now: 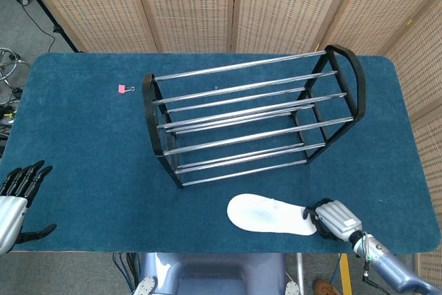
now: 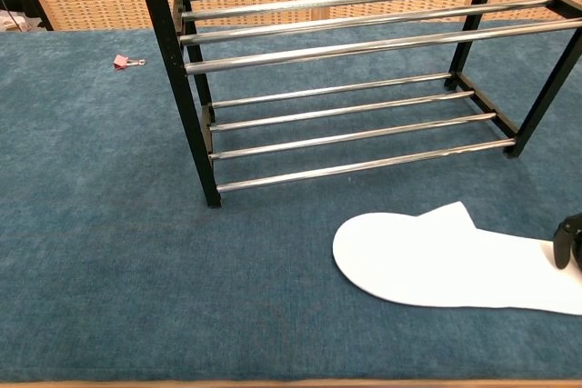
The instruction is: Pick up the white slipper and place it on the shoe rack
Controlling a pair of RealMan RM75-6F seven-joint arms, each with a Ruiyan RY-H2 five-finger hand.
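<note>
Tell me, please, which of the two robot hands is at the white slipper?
The right robot hand, at the slipper's heel end near the table's front edge. The left robot hand hangs far off at the opposite corner.

White slipper (image 2: pixel 446 261) lies flat before shoe rack (image 2: pixel 346 52)

Deep blue cloth (image 2: pixel 109 252) covers the table — matt, napped, carpet-like. The shoe rack (image 1: pixel 248 119) shows glossy chrome-looking metal rails in matt black end frames. The white slipper (image 2: pixel 436 261) looks soft, smooth, matt. Behind, the screen (image 1: pixel 193 5) panels look like woven cane in pale wood frames — the right hand (image 1: pixel 333 219) shows silvery, metal-looking plates.
</note>
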